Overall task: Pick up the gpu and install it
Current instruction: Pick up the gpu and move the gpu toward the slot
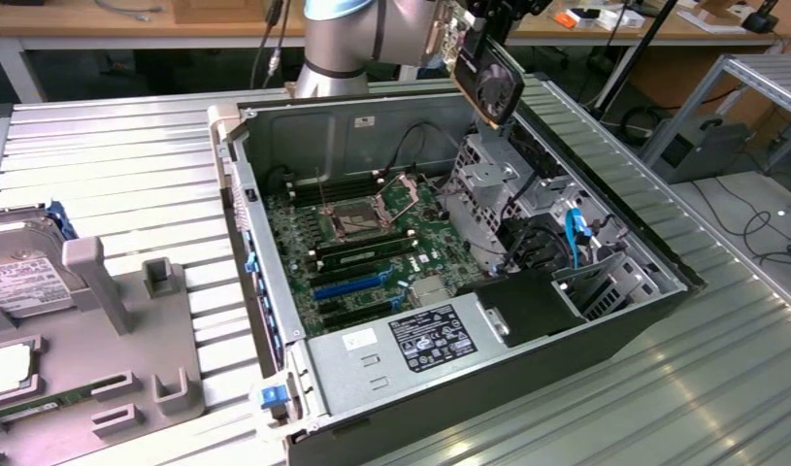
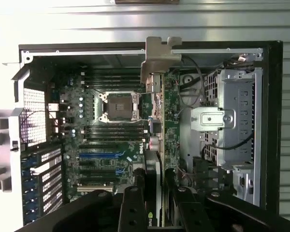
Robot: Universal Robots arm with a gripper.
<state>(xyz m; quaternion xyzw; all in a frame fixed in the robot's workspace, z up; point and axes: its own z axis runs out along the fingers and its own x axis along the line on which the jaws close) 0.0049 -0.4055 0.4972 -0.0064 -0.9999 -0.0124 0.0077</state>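
gripper (image 2: pixel 154 200) fingers (image 2: pixel 133 208) pinch the gpu (image 2: pixel 156 169) across its two flat faces, with the card edge-on to the wrist camera and its silver bracket (image 2: pixel 160 60) at the far end. in the exterior view the card hangs tilted in the air above the far rim of the open computer case (image 1: pixel 369 408), well apart from the motherboard (image 1: pixel 369 233) and its blue slots (image 1: pixel 349 286). handling judgement: probably light and stiff, not slippery, but fragile. the fan, board components and edge connector should carry no load. best hold is on the rigid shroud and board faces, clear of the fan blades. the thin bracket could bend.
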